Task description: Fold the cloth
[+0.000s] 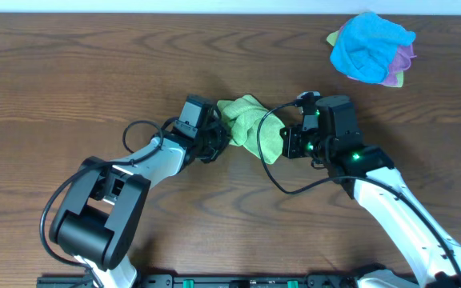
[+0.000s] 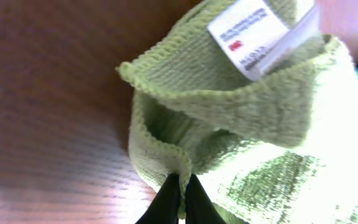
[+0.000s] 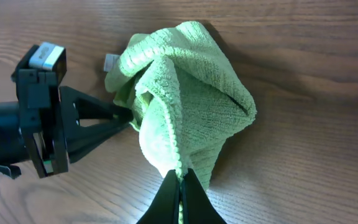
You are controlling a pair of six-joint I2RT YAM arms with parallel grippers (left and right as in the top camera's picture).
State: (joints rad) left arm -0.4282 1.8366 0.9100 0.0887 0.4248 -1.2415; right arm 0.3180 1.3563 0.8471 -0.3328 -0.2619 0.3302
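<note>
Lime-green terry microfibre cloth [image 1: 250, 126], hanging bunched above the brown wooden table [image 1: 70, 72] between our two arms, is looking soft, light and floppy, so we are gripping it by its stitched hem, left gripper [image 2: 180, 190] and right gripper [image 3: 179, 182] each pinching shut on an edge.

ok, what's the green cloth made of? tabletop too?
Cloth: looks like terry microfibre, matte; fine looped pile, stitched hem. Tag: white, smooth, probably printed synthetic satin. Table: brown wood grain, slight sheen; veneer, laminate or solid, cannot tell.
</note>
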